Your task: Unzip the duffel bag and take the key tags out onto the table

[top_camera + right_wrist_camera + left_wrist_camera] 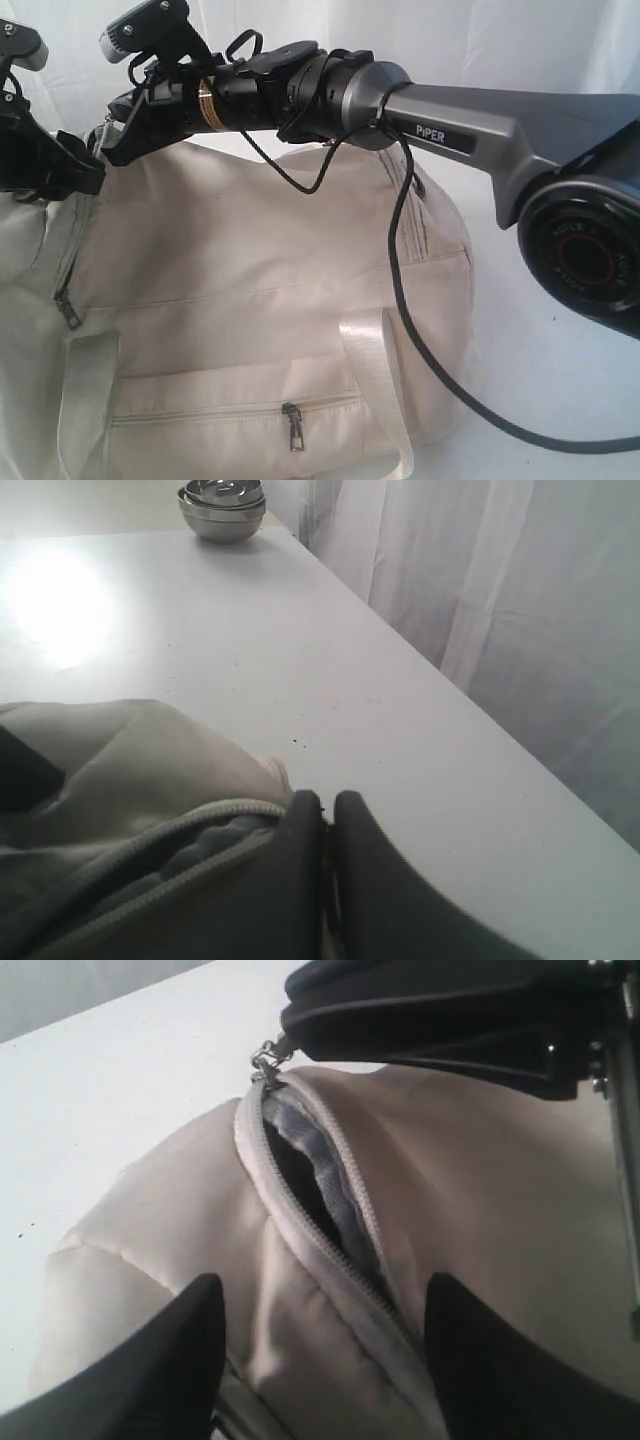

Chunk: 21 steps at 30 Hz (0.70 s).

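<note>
The cream duffel bag lies on the white table. Its top zipper is partly undone, showing grey lining and a dark gap. My right gripper reaches across to the bag's far left end. It is shut on the metal zipper pull. My left gripper stands open just over the bag, with the zipper seam and a fold of fabric between its fingers; it shows at the far left edge. The key tags are hidden.
Stacked steel bowls stand at the far end of the table, beside a white curtain. A black cable hangs from the right arm over the bag. One closed pocket zipper faces the exterior camera.
</note>
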Motion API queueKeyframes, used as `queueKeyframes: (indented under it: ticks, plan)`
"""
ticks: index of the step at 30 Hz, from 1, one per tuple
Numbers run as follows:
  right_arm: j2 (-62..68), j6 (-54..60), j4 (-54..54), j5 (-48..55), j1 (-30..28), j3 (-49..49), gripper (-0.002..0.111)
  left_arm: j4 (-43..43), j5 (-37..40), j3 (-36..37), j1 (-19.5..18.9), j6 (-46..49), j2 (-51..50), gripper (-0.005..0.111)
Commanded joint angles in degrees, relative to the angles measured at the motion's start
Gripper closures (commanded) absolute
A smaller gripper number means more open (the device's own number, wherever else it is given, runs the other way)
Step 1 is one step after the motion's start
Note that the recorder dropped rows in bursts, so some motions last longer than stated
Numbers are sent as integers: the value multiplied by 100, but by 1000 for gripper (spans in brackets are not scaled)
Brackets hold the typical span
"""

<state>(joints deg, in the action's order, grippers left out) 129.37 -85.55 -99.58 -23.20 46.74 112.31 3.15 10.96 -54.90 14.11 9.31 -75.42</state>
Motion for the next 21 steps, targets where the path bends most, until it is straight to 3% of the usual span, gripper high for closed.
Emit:
queueKeyframes:
  ticks: [1,11,21]
  plan:
    - [-201,-212,-37,-31,-55,26,108,1,118,-43,33,17,-3,54]
    - [-320,-351,-37,-43,-215,26,108,-78,202,-43,33,17,-179,106]
    - [-245,-365,-37,452,-418,26,108,-104,65,-43,-27,-157,-141,107]
